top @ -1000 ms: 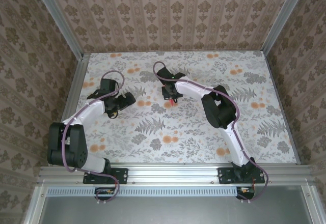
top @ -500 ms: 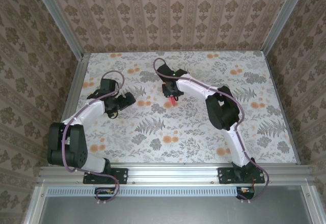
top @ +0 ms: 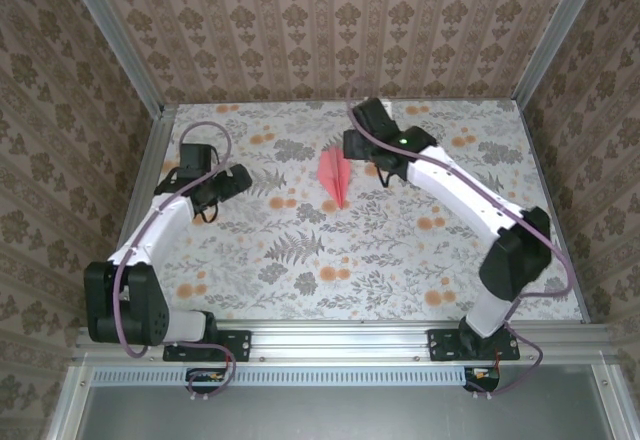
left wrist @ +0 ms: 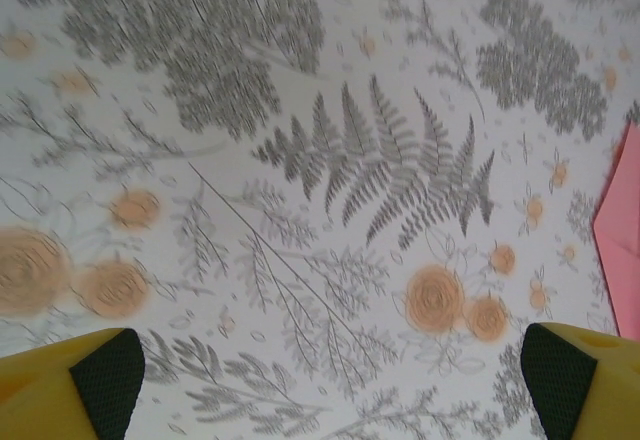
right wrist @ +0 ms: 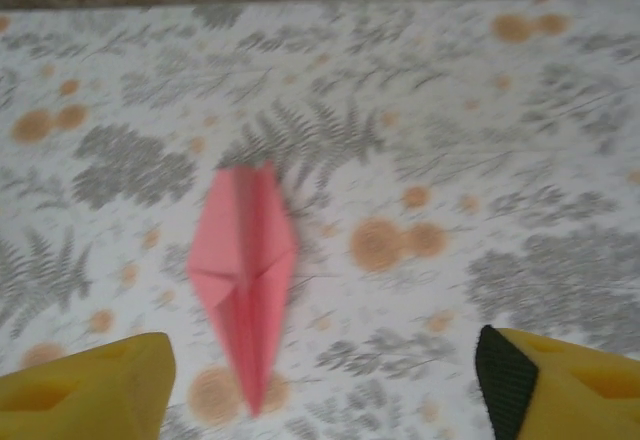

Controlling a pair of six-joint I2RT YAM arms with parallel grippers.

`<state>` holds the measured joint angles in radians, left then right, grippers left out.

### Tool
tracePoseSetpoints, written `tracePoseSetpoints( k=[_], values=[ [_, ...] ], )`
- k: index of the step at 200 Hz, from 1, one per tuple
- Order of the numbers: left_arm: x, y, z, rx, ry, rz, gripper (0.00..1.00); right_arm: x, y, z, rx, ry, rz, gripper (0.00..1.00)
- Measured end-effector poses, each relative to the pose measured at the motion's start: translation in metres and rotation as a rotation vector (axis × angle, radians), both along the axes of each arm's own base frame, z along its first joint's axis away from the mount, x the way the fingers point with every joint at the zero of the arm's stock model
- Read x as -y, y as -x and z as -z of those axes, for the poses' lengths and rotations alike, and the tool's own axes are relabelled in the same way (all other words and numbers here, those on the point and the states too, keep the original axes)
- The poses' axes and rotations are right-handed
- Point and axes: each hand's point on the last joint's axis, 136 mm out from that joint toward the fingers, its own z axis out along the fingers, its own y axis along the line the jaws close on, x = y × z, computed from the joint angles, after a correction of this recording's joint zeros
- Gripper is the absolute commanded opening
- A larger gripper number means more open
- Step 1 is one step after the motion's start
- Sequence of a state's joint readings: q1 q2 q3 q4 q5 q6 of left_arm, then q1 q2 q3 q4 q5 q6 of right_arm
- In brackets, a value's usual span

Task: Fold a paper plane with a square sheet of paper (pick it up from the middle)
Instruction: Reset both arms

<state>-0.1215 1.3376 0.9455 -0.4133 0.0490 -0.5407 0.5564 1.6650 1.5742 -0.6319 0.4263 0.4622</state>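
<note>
The paper plane (top: 335,176) lies flat on the flowered table as a slim salmon-pink dart, its tip toward the near edge. In the right wrist view the paper plane (right wrist: 245,278) rests on the cloth ahead of my right gripper (right wrist: 320,390), whose yellow fingers (right wrist: 90,385) stand wide apart with nothing between them. From above, the right gripper (top: 365,155) hovers just right of the plane, apart from it. My left gripper (top: 232,182) is open at the left. Its wrist view shows the left gripper (left wrist: 330,390) over bare cloth and a pink edge of the paper plane (left wrist: 622,230) at the right border.
The table (top: 400,260) has a grey-fern and orange-flower cloth. Patterned walls (top: 330,30) and aluminium posts close it in at the back and both sides. The arms' bases sit on the rail (top: 340,338) at the near edge.
My right gripper has opened and let go of the paper plane, then drawn back to the right and far side. The plane now lies flat. The left gripper has shifted slightly back and left.
</note>
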Motion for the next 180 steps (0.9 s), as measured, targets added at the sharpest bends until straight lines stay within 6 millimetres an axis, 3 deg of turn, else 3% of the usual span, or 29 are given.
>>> tracePoseSetpoints(
  k=[9,56,76,94,126,141,160,180],
  values=[
    [-0.009,-0.003,-0.005,0.030,-0.019,-0.016,1.00,0.021,0.002,0.000,0.023,0.025,0.033,1.00],
    [-0.049,-0.004,-0.005,0.117,-0.168,-0.088,1.00,0.139,0.034,0.021,0.110,0.085,0.265,1.00],
    [-0.062,0.002,0.000,0.136,-0.234,-0.106,1.00,0.182,0.053,0.038,0.136,0.112,0.370,1.00],
    [-0.076,0.008,0.006,0.142,-0.280,-0.134,1.00,0.211,0.071,0.067,0.137,0.144,0.431,1.00],
    [-0.101,0.014,0.020,0.133,-0.332,-0.181,1.00,0.235,0.098,0.131,0.090,0.207,0.449,1.00],
    [-0.107,0.016,0.029,0.153,-0.352,-0.179,1.00,0.239,0.105,0.150,0.087,0.230,0.440,1.00],
    [-0.105,0.021,0.048,0.183,-0.372,-0.142,1.00,0.240,0.100,0.158,0.110,0.245,0.419,1.00],
    [-0.098,0.027,0.063,0.208,-0.385,-0.079,1.00,0.235,0.082,0.148,0.191,0.230,0.380,1.00]
  ],
)
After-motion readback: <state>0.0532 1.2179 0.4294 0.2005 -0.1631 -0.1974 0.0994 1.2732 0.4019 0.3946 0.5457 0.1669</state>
